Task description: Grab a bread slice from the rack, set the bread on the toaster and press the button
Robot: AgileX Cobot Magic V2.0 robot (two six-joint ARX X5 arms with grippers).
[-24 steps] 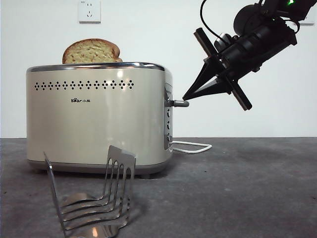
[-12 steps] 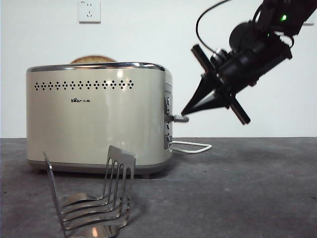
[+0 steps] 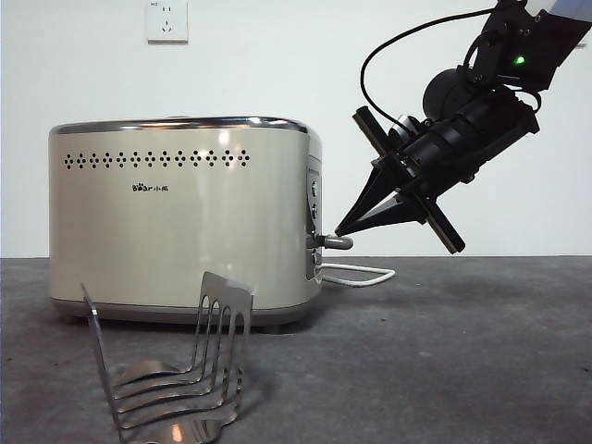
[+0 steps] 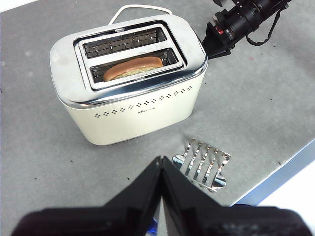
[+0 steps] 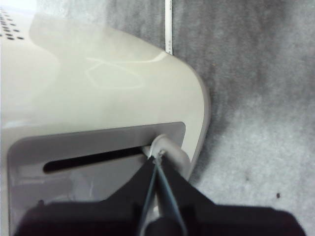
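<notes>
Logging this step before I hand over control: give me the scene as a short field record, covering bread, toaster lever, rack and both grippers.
bread: slice of bread sunk in the toaster's front slot, only its domed top showing
toaster: upright on the table, rear slot holds no bread
lever: low in its side slot
right gripper: jaws shut, tips resting on top of the lever
left gripper: jaws shut, holding nothing, raised above the table on the rack's side of the toaster
rack: no bread in it, in front of the toaster
</notes>
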